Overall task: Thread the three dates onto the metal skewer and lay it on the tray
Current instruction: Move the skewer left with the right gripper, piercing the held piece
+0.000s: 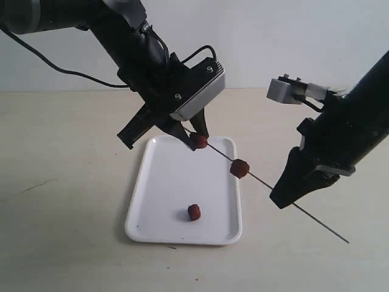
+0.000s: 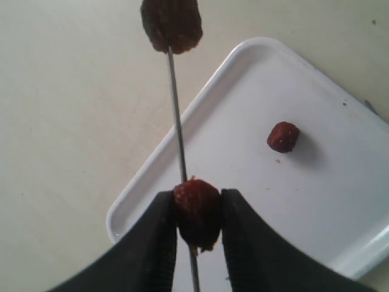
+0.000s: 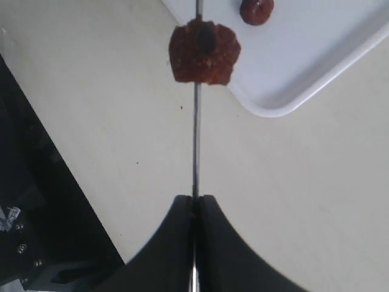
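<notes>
A thin metal skewer [image 1: 267, 182] hangs slanted above the white tray [image 1: 146, 182]. My right gripper [image 1: 281, 198] is shut on the skewer [image 3: 196, 140] partway along it, with the rod's tail sticking out behind toward the table. One date [image 1: 239, 168] is threaded on the rod over the tray's right rim. My left gripper [image 1: 197, 142] is shut on a second date [image 2: 197, 210] at the skewer's far tip, and the rod [image 2: 177, 115] passes through it. A third date [image 1: 194, 212] lies loose on the tray [image 2: 340, 201], also seen as date [image 2: 283, 136].
The tray rests on a pale beige tabletop [image 1: 67, 201]. A black cable [image 1: 55, 64] trails from the left arm at the back. A faint dark mark [image 1: 37, 185] lies on the table at the left.
</notes>
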`<control>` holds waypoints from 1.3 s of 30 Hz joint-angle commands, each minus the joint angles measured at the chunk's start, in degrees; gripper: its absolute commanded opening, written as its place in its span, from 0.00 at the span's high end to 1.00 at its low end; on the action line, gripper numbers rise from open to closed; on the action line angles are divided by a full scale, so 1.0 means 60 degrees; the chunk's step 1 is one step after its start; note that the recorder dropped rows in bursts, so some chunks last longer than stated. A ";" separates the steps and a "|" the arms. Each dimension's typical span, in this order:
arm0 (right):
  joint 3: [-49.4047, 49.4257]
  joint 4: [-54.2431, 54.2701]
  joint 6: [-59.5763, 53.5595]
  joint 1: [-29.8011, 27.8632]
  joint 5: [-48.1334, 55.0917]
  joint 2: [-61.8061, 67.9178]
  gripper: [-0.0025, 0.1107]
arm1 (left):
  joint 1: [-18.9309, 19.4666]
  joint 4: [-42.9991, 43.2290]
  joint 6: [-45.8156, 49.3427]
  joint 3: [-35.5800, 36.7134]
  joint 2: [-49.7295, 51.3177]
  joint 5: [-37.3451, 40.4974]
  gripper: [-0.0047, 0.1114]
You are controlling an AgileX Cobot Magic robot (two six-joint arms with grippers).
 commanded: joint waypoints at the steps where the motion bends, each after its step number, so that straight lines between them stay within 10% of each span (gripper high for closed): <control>1: -0.0572 0.0654 -0.0192 0.0033 -0.0107 0.0569 0.98 | -0.0078 -0.0325 0.0020 0.0015 -0.0161 0.0002 0.73; 20: -0.1542 0.0968 -0.0192 0.0033 0.0142 0.1086 0.98 | -0.0078 -0.1601 0.0003 0.0015 -0.0161 -0.0482 0.72; 27: -0.1542 0.0562 -0.0192 0.0033 0.0277 0.1086 0.98 | -0.0078 -0.2551 -0.0640 0.0015 -0.0161 -0.1141 0.34; 39: -0.1542 -0.0483 0.1171 0.0011 -0.0573 0.1066 0.98 | 0.0199 -0.2592 -0.1170 0.0015 -0.0812 -0.1304 0.32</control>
